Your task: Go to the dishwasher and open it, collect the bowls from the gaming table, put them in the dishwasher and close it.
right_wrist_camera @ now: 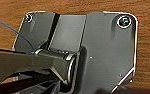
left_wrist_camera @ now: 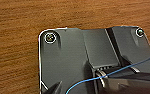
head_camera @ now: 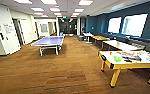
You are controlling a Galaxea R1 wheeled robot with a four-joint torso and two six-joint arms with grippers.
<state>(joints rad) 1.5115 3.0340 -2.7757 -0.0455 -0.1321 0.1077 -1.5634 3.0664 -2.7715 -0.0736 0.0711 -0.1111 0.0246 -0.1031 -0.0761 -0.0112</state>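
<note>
The gaming table (head_camera: 131, 65) runs lengthwise rightward, a green bowl (head_camera: 117, 58) on it.

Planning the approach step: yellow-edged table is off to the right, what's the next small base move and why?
Probably turn the base right and roll toward the gaming table. It sits at the right of the head view, across open brown carpet, with a light green bowl near its near-left corner. Both wrist views look down on carpet, so the arms seem too far off to reach yet.
</note>
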